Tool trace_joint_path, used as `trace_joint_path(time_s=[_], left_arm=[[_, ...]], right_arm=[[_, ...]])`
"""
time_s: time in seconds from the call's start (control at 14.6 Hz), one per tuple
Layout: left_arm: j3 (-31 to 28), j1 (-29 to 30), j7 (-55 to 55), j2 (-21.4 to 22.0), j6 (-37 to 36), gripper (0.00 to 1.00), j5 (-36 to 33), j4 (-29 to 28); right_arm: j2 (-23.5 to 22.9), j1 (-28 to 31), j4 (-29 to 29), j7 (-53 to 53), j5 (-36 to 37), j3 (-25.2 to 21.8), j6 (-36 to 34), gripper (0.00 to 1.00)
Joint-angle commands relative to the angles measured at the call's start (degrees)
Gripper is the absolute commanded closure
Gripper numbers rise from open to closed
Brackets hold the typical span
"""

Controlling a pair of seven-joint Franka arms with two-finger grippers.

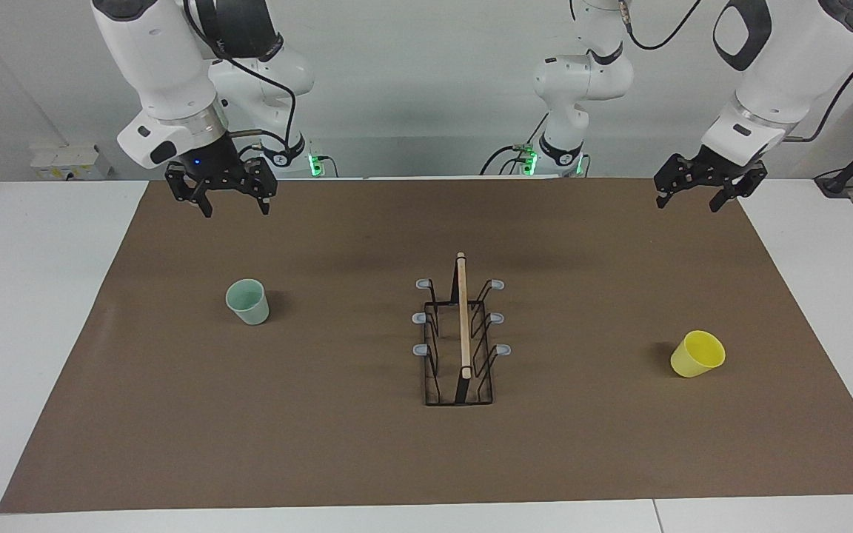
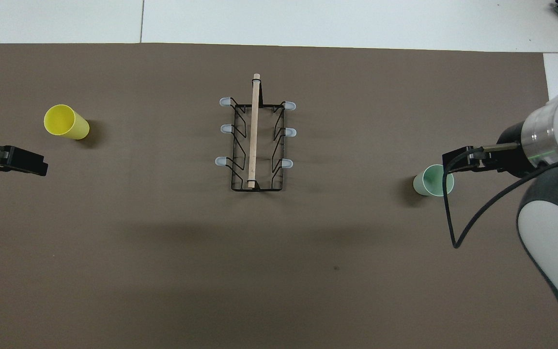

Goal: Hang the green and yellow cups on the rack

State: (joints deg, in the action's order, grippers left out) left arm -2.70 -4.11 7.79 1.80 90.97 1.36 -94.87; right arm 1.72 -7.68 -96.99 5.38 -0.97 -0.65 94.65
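Opening step, neither cup yet grasped: the right claw [image 1: 219,194] hangs in the air with its fingers spread and empty, the green cup [image 1: 248,301] standing upright on the worktop [image 1: 323,444] below it, toward the rack [image 1: 460,333]. The left claw [image 1: 708,185], likewise spread and empty, hangs above the worktop's edge, with the yellow cup [image 1: 697,354] standing upright, well apart from it. Each claw must next descend onto its own cup; all six prongs are bare.

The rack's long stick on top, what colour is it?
Light wood colour, clearest in the overhead view: top bar.
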Motion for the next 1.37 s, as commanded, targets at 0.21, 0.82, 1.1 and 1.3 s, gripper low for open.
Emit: trace_joint_path(time_s=[0.21,0.82,1.1,1.3], left_arm=[[-0.6,0.7,-0.4,-4.9,-2.1,0.0,2.5,6.1],[-5.8,1.9,-9.7,-20.9,-3.9,0.0,7.9,21.5],[-8.3,2.0,-17.2,-25.1,-2.3,0.0,11.6,22.7],[-13.5,1.9,-22.5,-29.6,-2.0,0.0,20.5,24.5]], right_arm=[[-0.1,-2.4,-9.3,-2.7,4.4,0.2,9.6,0.0],[-8.1,-7.6,-9.7,-6.3,14.0,0.3,11.2,0.0],[-10.7,-7.7,-9.6,-13.3,18.1,0.3,12.4,0.0],[-11.1,-8.3,-9.8,-17.3,19.3,0.3,12.8,0.0]])
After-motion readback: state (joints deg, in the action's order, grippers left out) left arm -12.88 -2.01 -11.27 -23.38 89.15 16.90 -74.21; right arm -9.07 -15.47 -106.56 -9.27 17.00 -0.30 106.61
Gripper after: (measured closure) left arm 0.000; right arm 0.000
